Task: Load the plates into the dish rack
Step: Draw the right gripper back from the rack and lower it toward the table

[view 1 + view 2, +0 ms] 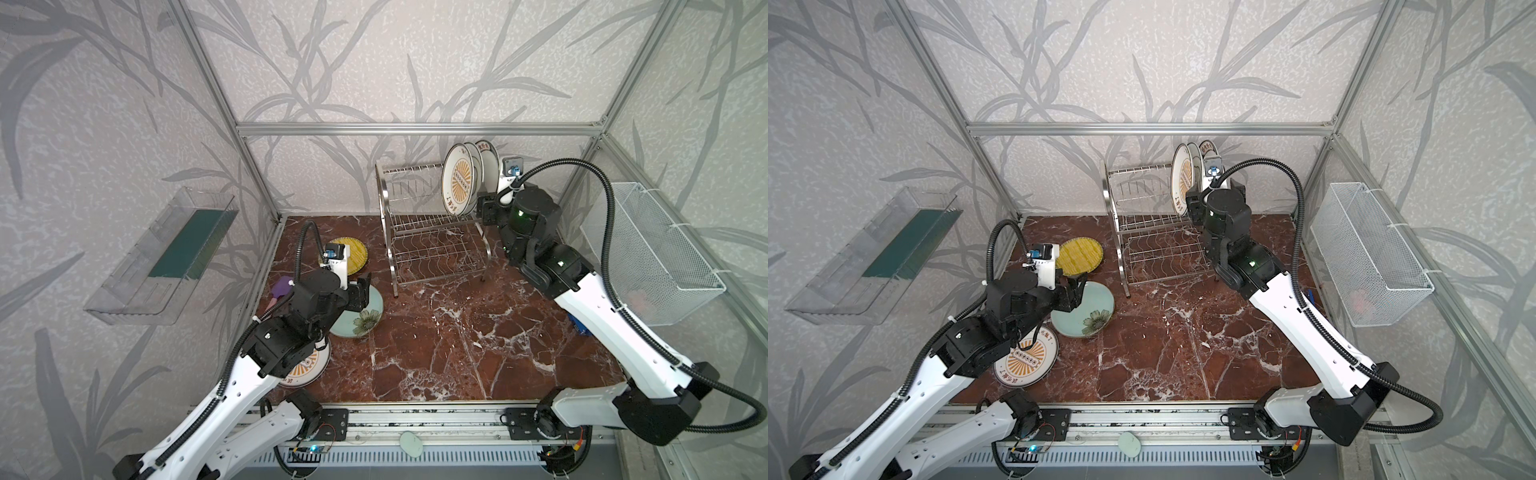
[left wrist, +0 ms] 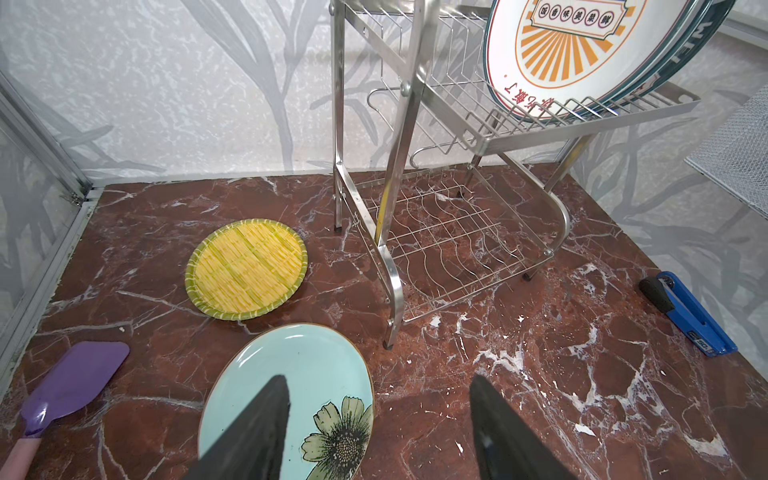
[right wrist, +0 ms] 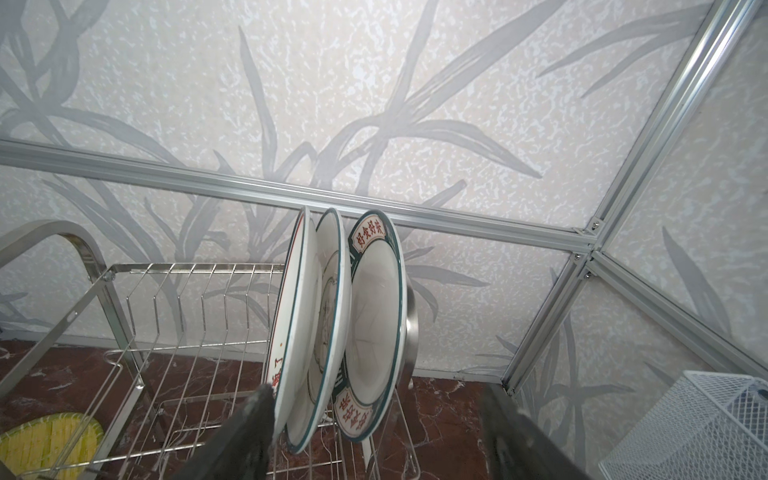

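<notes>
3 plates (image 1: 459, 178) stand in the rack (image 1: 432, 232); 3 lie flat on the table (image 1: 457, 353). Jaws apart on both: left gripper (image 2: 379, 380) over the teal plate (image 2: 299, 353), right gripper (image 3: 376, 390) beside the racked ones. Judged rigid, glazed, brittle: pinch the rim.

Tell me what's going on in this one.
Two robot arms are loading plates into the rack. Three plates already stand in its upper shelf, and the right gripper is open right beside them, holding nothing. The left gripper hovers open over the teal plate on the table, not yet gripping it. The yellow plate and a sunburst plate also lie on the table.
</notes>
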Controlling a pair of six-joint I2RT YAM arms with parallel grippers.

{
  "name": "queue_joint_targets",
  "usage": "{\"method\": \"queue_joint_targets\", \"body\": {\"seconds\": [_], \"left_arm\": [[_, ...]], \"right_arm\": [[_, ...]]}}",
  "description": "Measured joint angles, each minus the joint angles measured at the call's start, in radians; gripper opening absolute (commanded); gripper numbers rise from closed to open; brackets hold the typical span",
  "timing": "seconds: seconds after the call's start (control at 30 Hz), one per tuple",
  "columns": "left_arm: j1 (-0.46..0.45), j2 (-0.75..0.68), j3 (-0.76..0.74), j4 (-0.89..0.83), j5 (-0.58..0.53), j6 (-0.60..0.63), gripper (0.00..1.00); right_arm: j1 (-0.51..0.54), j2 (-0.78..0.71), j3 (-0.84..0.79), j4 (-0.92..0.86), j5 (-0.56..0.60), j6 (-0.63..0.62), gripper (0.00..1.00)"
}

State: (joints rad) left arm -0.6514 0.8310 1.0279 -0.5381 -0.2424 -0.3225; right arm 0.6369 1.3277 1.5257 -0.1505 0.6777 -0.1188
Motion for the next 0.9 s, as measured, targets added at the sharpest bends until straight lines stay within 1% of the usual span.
{"method": "queue_joint_targets", "body": {"seconds": [0.27,0.57,0.7,0.9], "left_arm": [[0.0,0.08,0.052,-0.048,-0.018,0.008,0.67],[0.032,0.098,0.048,-0.074,-0.029,0.005,0.68],[0.061,0.103,0.011,-0.058,-0.02,-0.002,0.68],[0.137,0.117,-0.094,-0.004,0.028,-0.043,0.68]], "right_arm": [[0.0,-0.105,-0.185,0.001,-0.035,0.039,0.74],[0.0,-0.183,-0.342,-0.011,-0.114,0.136,0.74],[0.0,-0.188,-0.386,-0.015,-0.148,0.182,0.74],[0.0,-0.211,-0.476,-0.004,-0.214,0.254,0.73]]}}
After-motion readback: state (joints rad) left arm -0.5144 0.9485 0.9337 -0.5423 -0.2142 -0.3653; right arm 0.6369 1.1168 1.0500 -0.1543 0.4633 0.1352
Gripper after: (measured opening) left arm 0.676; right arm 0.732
